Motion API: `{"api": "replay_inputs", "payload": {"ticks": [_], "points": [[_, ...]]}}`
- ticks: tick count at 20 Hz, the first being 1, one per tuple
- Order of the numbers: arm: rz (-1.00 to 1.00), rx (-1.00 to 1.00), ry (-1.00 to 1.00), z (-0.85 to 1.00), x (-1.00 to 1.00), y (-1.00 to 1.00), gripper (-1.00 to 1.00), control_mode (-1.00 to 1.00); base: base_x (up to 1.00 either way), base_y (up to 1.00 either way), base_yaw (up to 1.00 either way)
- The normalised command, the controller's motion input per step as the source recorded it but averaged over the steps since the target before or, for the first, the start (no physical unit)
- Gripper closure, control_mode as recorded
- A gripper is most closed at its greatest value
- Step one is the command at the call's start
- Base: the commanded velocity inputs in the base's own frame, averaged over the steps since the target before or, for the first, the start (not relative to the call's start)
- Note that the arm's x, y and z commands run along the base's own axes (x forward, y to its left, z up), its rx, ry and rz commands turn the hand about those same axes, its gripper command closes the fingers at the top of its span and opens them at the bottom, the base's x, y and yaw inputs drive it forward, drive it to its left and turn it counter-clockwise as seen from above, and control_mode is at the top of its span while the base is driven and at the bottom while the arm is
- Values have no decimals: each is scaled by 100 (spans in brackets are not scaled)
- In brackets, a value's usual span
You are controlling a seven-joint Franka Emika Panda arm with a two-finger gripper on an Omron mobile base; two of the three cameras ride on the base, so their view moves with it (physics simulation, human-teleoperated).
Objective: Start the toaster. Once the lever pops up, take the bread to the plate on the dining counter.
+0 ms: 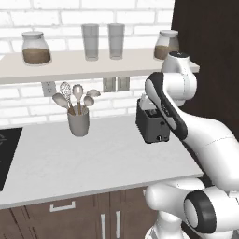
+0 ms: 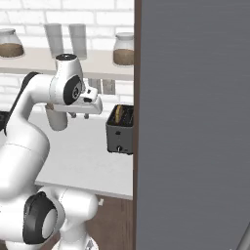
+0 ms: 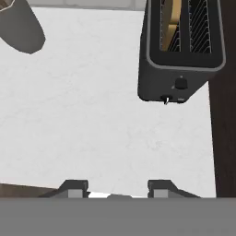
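Observation:
The dark toaster [image 3: 182, 55] stands on the pale worktop [image 3: 92, 115] against a dark side panel, also seen as toaster [image 1: 151, 126] and toaster [image 2: 120, 132]. A tan slice of bread [image 3: 171, 20] sits in its left slot, bread [image 2: 123, 115]. A small lever [image 3: 166, 99] and a knob [image 3: 181, 84] show low on its front face. My gripper [image 3: 117, 188] hovers above the worktop, in front of the toaster and apart from it, pointing down; gripper [image 2: 79, 116] is open with nothing between its fingers. The plate and the dining counter are out of view.
A grey utensil holder [image 1: 78, 122] with spoons stands left of the toaster. A shelf [image 1: 70, 65] above carries jars and two glasses. A tall dark panel [image 2: 190, 122] rises right beside the toaster. A black cooktop [image 1: 7, 154] lies far left.

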Motion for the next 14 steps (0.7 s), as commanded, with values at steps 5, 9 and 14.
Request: {"api": "replay_inputs", "payload": {"ticks": [5, 9, 14], "points": [[-3, 0, 0, 0, -8, -24, -100, -100, 0, 0, 0], [0, 0, 0, -12, -3, -57, -100, -100, 0, 0, 0], [0, 0, 0, -25, 0, -54, -100, -100, 0, 0, 0]]}}
